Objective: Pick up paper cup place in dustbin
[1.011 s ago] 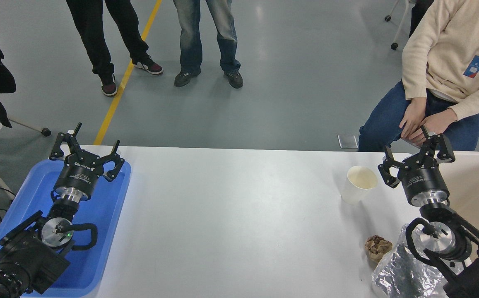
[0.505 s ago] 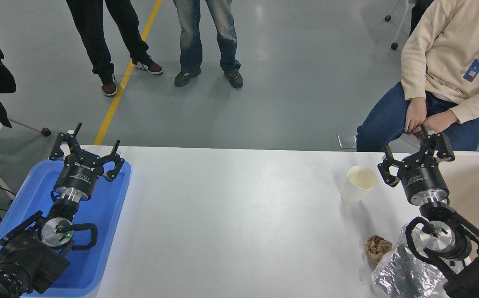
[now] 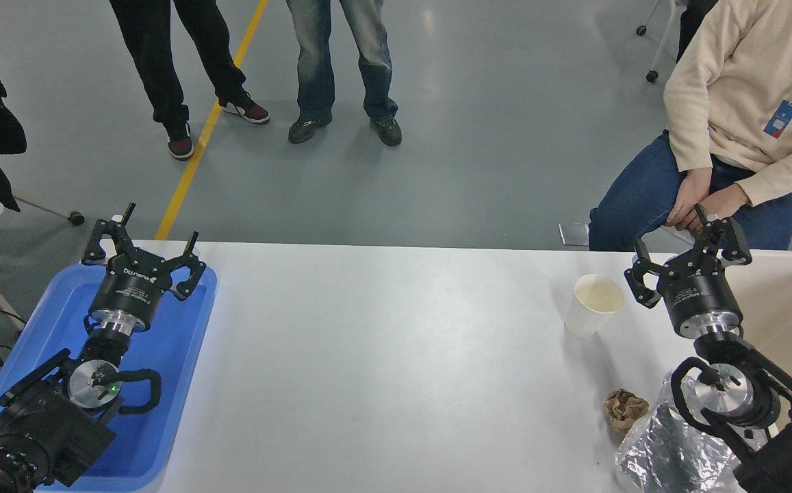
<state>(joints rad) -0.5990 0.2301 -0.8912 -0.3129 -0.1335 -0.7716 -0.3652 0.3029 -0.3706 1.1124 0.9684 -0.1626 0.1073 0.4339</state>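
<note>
A small white paper cup [image 3: 592, 305] stands upright on the white table [image 3: 382, 356], right of the middle, with a cream inside. My right gripper [image 3: 669, 233] is open just to the right of the cup and slightly behind it, apart from it, with nothing between its fingers. The beige dustbin [image 3: 789, 301] sits at the right edge, right of that gripper, only partly in view. My left gripper [image 3: 159, 229] is parked open over the blue tray at the lower left.
A blue shallow tray [image 3: 170, 342] lies under the left arm. A crumpled brown paper ball [image 3: 625, 409] and a crinkled silver foil bag [image 3: 669, 452] lie near the front right. A seated person's hands [image 3: 704, 202] rest just beyond the right gripper. Two people stand farther back.
The right gripper has edged very slightly. The seated person's hands and badge shifted a little. The cup and the left arm have not moved.
</note>
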